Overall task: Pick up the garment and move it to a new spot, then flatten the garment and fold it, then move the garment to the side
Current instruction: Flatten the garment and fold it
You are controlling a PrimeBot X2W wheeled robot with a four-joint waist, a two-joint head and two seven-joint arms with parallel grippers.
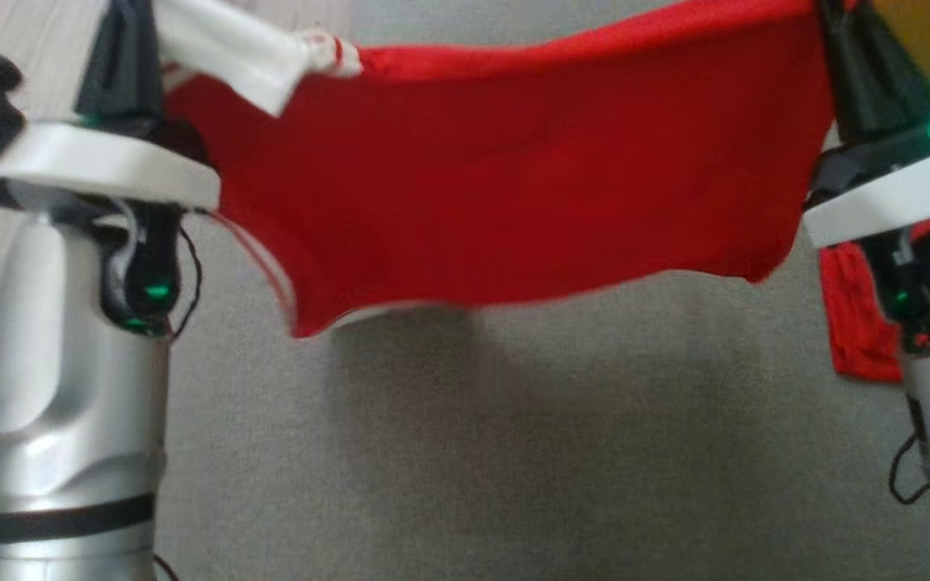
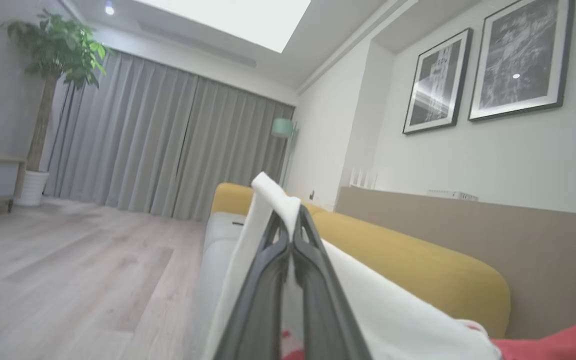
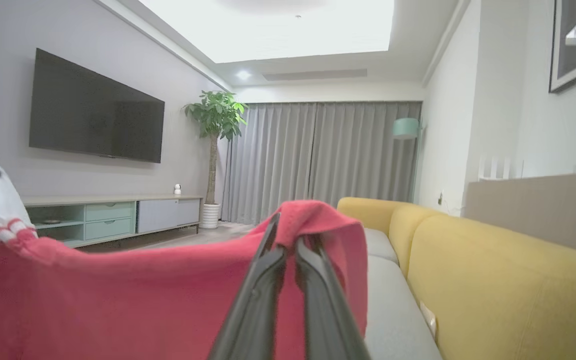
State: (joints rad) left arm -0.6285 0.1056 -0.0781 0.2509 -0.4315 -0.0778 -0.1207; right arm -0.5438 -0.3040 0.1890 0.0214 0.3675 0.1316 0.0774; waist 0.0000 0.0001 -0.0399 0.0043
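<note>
The garment (image 1: 513,186) is red with a white sleeve and striped trim. It hangs stretched in the air between both grippers, above the grey sofa seat (image 1: 513,452). My left gripper (image 1: 132,16), at the upper left of the head view, is shut on the white sleeve (image 2: 398,310); in the left wrist view its fingertips (image 2: 290,212) pinch that cloth. My right gripper (image 1: 836,16), at the upper right, is shut on a red corner, which drapes over its tips (image 3: 290,235). The red cloth (image 3: 118,295) sags leftward from there.
A yellow sofa back (image 3: 493,280) runs along the right behind the grey cushions. More red cloth (image 1: 856,323) shows low behind my right forearm. Wooden floor (image 2: 68,260), a TV (image 3: 95,110) over a low cabinet (image 3: 113,215), and a potted plant (image 3: 215,115) lie beyond.
</note>
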